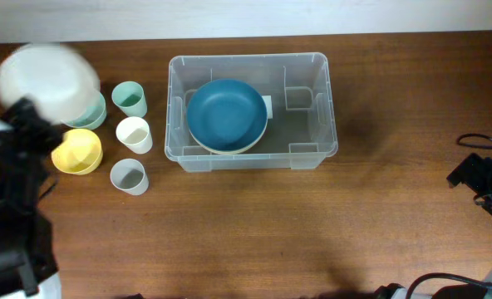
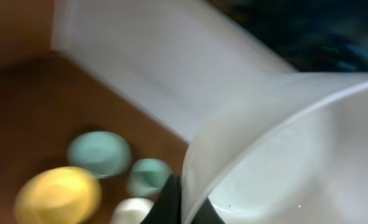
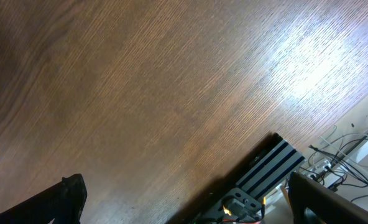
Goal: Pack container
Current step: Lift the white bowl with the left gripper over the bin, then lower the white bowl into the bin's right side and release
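With the left jaws pinching the rim of the white bowl (image 1: 46, 79) above the left end of the table (image 1: 254, 224) and the right jaws spread idle, best carry it level over the container (image 1: 325, 108) mid-table and nest it squarely onto the blue bowl (image 1: 227, 112).

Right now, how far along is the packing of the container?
Done: a blue bowl sits nested on a cream bowl in the clear container. In hand: the left claw holds a white bowl aloft. Left: teal bowl, yellow bowl, teal cup, white cup, grey cup outside.
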